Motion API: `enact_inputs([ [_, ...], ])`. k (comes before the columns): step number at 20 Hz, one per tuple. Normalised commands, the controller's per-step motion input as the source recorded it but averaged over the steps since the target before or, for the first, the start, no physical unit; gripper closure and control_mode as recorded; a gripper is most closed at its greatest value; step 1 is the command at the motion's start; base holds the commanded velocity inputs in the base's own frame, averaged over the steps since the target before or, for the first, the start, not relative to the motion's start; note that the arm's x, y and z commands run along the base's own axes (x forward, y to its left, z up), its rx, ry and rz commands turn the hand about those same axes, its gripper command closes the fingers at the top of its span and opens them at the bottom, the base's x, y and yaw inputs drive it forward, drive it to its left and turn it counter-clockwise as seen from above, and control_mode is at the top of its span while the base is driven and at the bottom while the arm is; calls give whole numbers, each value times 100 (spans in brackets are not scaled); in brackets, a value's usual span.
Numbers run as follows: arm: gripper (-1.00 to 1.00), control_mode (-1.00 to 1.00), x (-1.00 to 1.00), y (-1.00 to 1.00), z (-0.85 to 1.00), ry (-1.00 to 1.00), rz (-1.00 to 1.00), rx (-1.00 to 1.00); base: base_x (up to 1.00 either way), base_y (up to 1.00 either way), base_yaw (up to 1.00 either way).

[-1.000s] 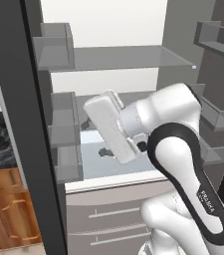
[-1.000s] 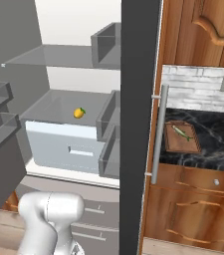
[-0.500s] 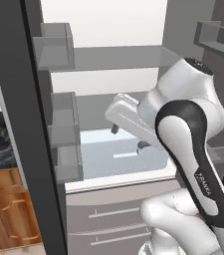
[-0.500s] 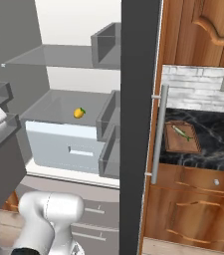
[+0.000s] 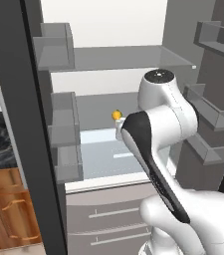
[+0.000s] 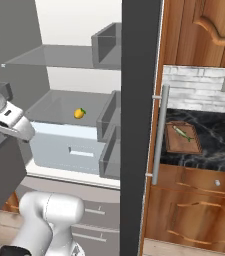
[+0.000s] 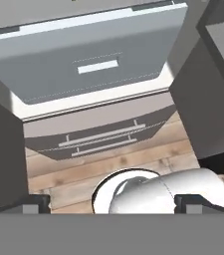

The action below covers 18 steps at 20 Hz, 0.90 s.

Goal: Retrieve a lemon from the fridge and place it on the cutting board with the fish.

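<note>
Our gripper [image 7: 111,203] stood wide open and held nothing; in the hand view its two dark finger tips sat far apart at the bottom edge, and it looked down past the pale crisper drawer [image 7: 91,64] to the lower freezer drawers [image 7: 101,137] and the wooden floor [image 7: 138,159]. From that we judged that we had not yet turned the hand toward the fruit. The lemon [image 5: 116,115] lay untouched on the grey shelf just above that drawer, inside the open fridge [image 5: 118,60], with our white arm [image 5: 158,124] raised in front of it. Well off to the right, past the dark door edge, the cutting board [image 6: 183,146] rested on the black marbled counter [image 6: 219,145] with the fish [image 6: 182,133] on it. So the doors were open and the reach begun; grasping, carrying and placing were all left to do
</note>
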Motion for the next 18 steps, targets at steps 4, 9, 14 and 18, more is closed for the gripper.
enact_inputs([
  [4,-100,-100,52,-58,-26,-1,3,-1,0,0,0],
  [9,-100,-100,41,-19,0,0,23,0,0,0,0],
  [14,-100,-100,68,-3,-18,-16,30,0,0,0,0],
  [18,-100,-100,92,-7,-19,-18,10,0,0,0,0],
])
